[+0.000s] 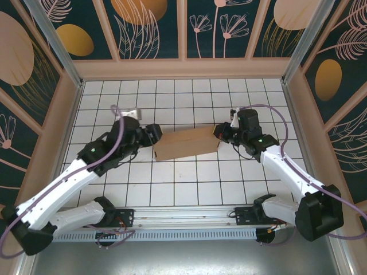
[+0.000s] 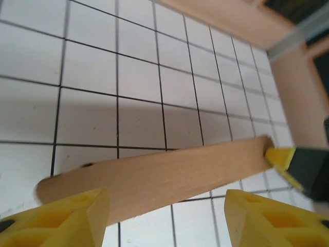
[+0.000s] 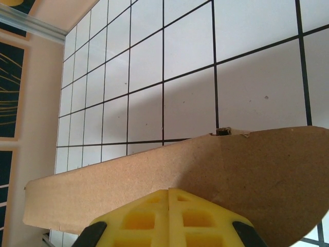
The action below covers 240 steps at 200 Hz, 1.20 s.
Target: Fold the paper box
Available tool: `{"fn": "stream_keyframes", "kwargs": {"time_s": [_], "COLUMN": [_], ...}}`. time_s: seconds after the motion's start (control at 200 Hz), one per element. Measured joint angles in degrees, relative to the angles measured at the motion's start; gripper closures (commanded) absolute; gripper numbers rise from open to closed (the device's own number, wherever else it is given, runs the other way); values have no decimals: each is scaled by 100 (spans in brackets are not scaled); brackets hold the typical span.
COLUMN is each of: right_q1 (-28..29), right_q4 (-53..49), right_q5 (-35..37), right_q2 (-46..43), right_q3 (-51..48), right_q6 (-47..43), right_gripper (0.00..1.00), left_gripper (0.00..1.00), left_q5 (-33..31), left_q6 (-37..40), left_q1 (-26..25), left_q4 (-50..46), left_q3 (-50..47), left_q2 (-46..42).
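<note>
The paper box (image 1: pixel 186 143) is a plain brown cardboard piece rising well above the tiled floor between the two arms, slightly tilted. My left gripper (image 1: pixel 153 134) is at its left end. In the left wrist view the yellow fingers (image 2: pixel 77 216) stand apart around the gripper's gap (image 2: pixel 167 198), and the box (image 2: pixel 169 175) crosses just beyond them, not pinched. My right gripper (image 1: pixel 221 133) is at the box's right end. There its fingertips meet at a closed seam (image 3: pixel 168 191), with the cardboard (image 3: pixel 247 175) directly in front of the tips. The right fingertip (image 2: pixel 281 157) touches the box's far end.
White tiled floor (image 1: pixel 183 189) with black grid lines runs all around the box. Wooden walls (image 1: pixel 183 69) enclose the cell at the back and sides. A metal rail (image 1: pixel 183 220) with the arm bases sits at the near edge.
</note>
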Motion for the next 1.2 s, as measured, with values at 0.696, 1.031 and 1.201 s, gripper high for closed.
{"fn": "stream_keyframes", "kwargs": {"time_s": [0.696,1.031,1.201], "right_q1": [181,184,184], "right_q4": [-2,11,101], "right_q5": [173,188,190], "right_q2": [-7,-7,-7], "right_q3": [0,-4,-46], "right_q6": [31,39,42], "right_gripper": [100,100,100], "left_gripper": [35,38,38], "left_q5": [337,37,407], "left_q6": [-1434,-920,-925], "left_q1": [695,699,699], "left_q4": [809,754,1130], "left_q3": [-1733,-874,-1222], "left_q2": [-374,-328,-28]}}
